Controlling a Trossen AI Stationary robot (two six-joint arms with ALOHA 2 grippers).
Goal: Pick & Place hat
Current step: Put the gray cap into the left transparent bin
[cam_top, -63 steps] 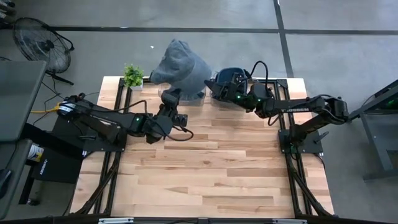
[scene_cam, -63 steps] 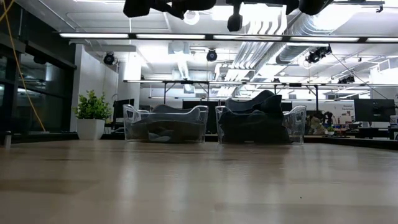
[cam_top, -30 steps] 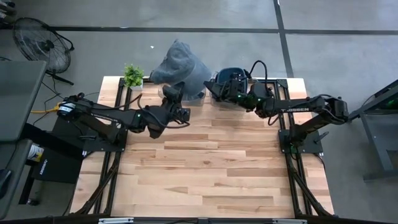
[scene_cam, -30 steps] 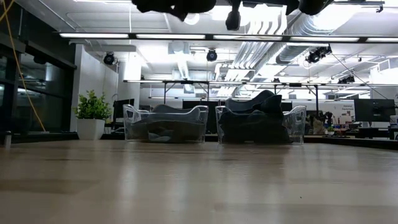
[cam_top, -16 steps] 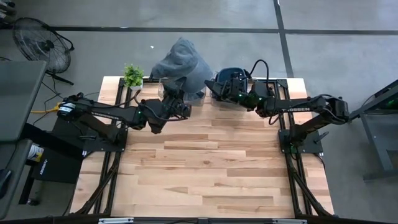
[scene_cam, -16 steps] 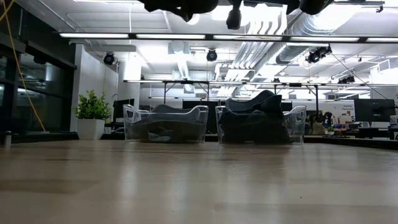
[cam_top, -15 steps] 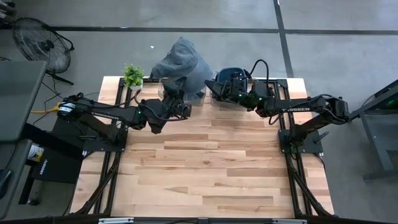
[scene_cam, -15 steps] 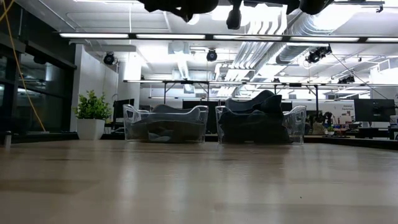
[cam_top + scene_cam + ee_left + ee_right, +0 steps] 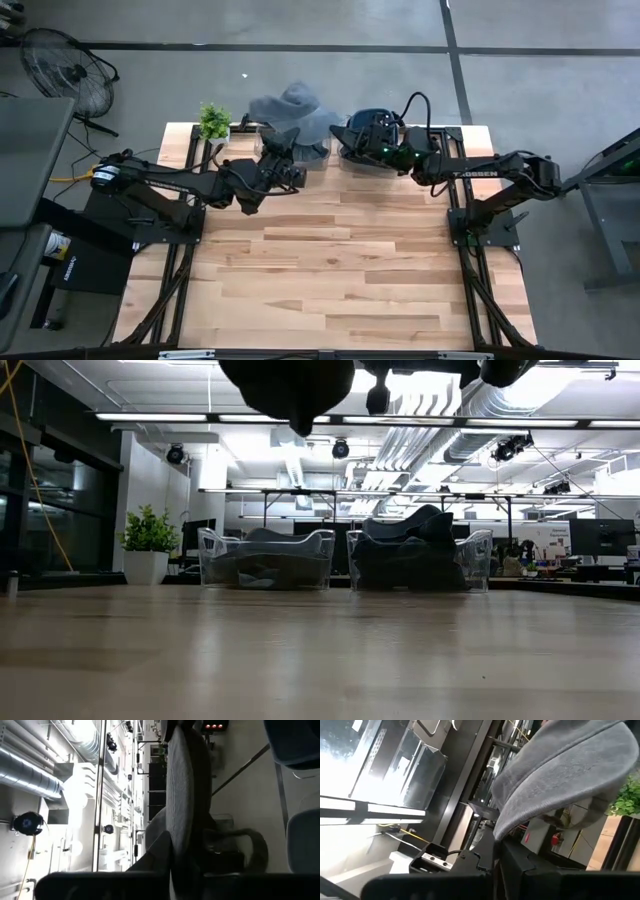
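I see the left tool [image 9: 283, 143] up at the far edge of the tabletop [image 9: 330, 280], over the left clear bin [image 9: 266, 558]. Its fingers are clamped on a fold of the gray hat [image 9: 295, 108]; in the left wrist view the gray fabric [image 9: 182, 795] runs straight out from between the pinched fingers. The hat hangs draped from the tool, spilling past the tabletop's far edge toward the floor side. In the low view a dark mass [image 9: 290, 385] dangles from above, just over that left bin and clear of its rim.

Right tool [image 9: 372, 135] sits close beside the left one, over the right clear bin [image 9: 420, 560], which is heaped with dark blue hats [image 9: 362, 122]. Its jaws are pinched tight. The right wrist view shows gray cloth [image 9: 570, 775] starting right at the fingertips, so I read it as gripping the same gray hat from the other side, but I can't confirm the contact point from above.

A small potted plant [image 9: 214, 122] stands at the tabletop's far corner, out beyond the left tool on the side away from the right arm. Both bins are side by side along the far edge, near each other, not touching as far as I can tell. A floor fan [image 9: 55, 62] sits off the tabletop, well apart from the left arm.
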